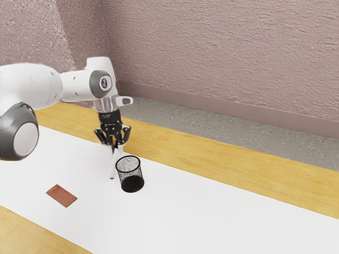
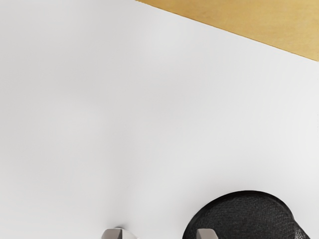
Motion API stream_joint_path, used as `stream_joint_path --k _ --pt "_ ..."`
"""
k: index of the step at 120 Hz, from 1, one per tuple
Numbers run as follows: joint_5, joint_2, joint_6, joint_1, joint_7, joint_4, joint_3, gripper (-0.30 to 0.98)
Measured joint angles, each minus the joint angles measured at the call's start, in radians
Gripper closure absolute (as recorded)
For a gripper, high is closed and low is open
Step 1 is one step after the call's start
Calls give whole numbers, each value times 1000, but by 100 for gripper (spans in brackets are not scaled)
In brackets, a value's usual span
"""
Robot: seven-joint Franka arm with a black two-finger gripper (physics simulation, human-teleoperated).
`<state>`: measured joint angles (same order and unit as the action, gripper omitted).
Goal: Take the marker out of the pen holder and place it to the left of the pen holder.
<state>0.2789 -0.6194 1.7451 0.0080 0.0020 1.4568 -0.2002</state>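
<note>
Marker: white and slim, outside the pen holder; the marker point(image 1: 112, 166) stands nearly upright with a slight tilt, just beside the holder on the exterior view's left. Its lower end is at or near the worktop; whether it touches, I cannot tell.
Pen holder: the black mesh pen holder point(image 1: 130, 173) is upright, its round mouth facing up.
Gripper: the gripper point(image 1: 117, 150) is above the marker and near the holder's rim, its two fingertips point(image 2: 207, 234) apart. In the wrist view the marker's end is close against one fingertip only, with a gap across to the other, so I judge it unclamped.
Worktop: the white strip of the worktop point(image 1: 212, 217) leaves room around the marker on the side away from the holder.
Red-brown block: the flat red-brown block point(image 1: 61, 196) lies well apart from both and needs no attention.
Step in hand: most likely the release, with the marker already out and only its resting place to settle.
Good release: keep the fingers wide and lift straight up, slowly, so that the near finger does not drag the marker along. Clear its upper end before any sideways move.
Holder side: the far finger is close to the rim; a swing that way could tip the light mesh cup.
Marker risk: so slim a thing will probably topple once unsupported, and may roll. If it leans toward the holder, regrip and lay it down on the open side.
</note>
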Motion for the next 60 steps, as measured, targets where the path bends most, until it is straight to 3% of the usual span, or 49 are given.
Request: stream_joint_path --k 27,49,60 --pt "45 -72 41 16 42 8 -1 69" --pt "52 -61 45 27 76 4 -2 32" --pt "25 111 23 21 90 22 -2 21"
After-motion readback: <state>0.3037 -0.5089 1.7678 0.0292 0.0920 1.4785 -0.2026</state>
